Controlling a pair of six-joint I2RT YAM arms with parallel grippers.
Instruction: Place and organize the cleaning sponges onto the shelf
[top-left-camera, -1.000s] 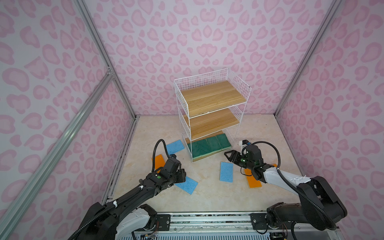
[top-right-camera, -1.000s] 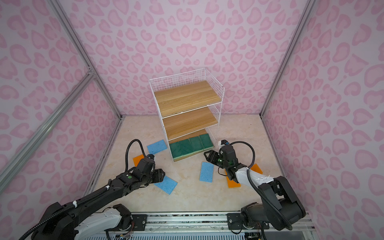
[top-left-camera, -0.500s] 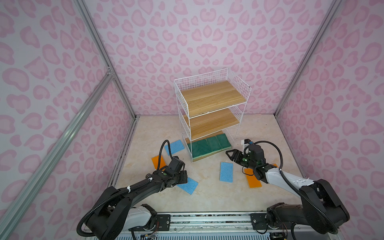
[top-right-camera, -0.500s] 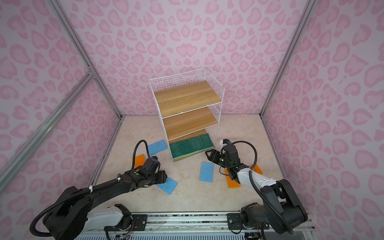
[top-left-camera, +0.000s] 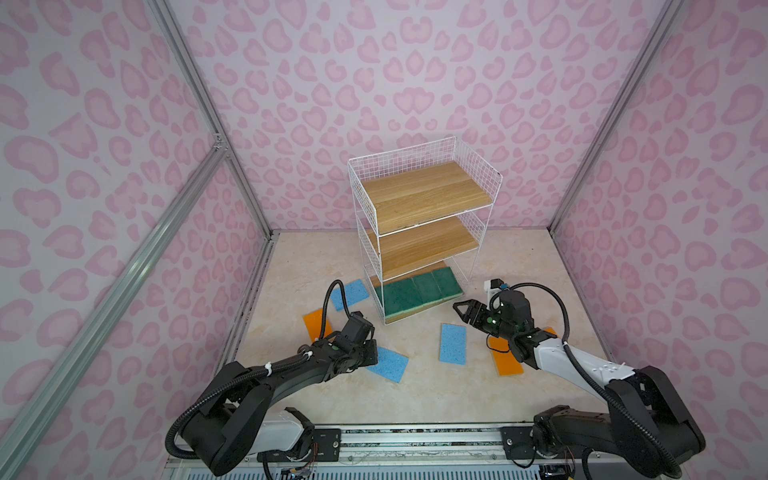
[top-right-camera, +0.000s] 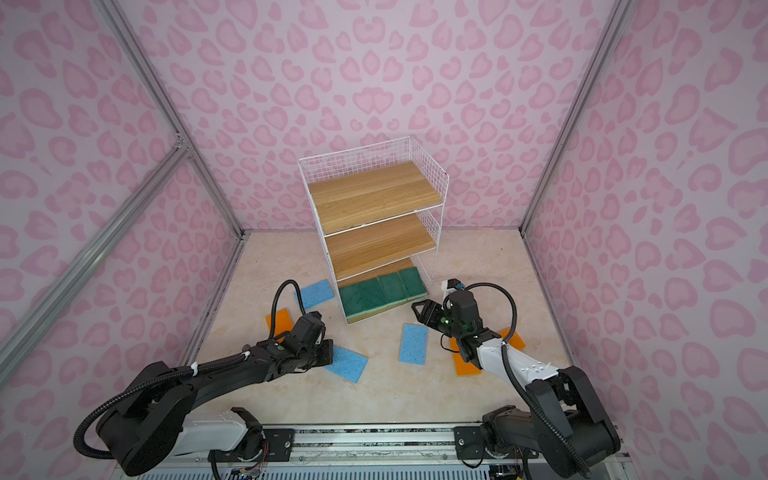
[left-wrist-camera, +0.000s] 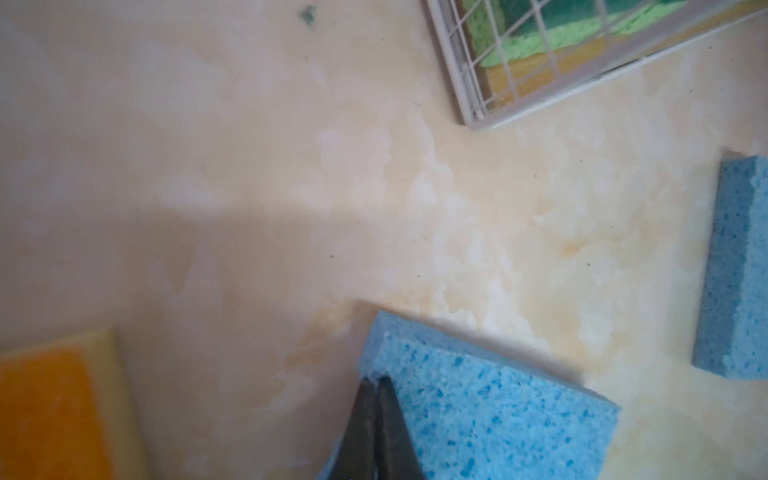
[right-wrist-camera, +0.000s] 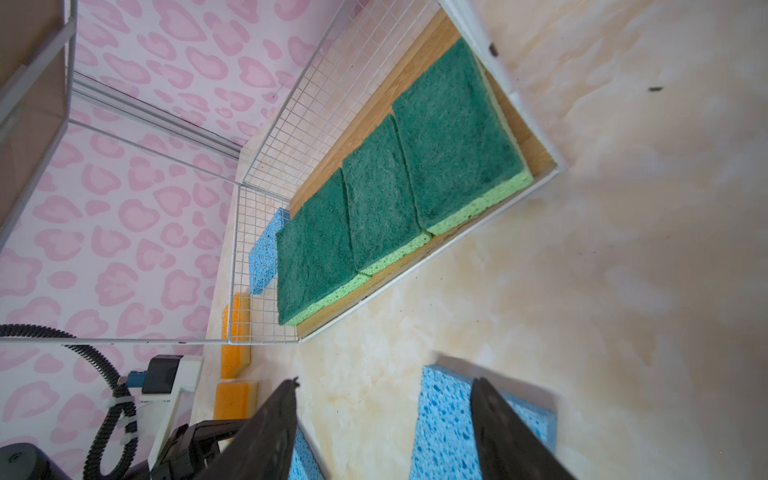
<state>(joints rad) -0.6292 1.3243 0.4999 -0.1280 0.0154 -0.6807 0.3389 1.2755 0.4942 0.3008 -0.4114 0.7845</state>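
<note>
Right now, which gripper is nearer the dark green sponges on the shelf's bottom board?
Right. The right gripper hovers just right of the dark green sponges; the left gripper is farther, at a light blue porous sponge.

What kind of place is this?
Probably a robot test booth, not a home: pink patterned wall panels in an aluminium frame, with a left arm and a right arm mounted on a rail at the front of the table.
</note>
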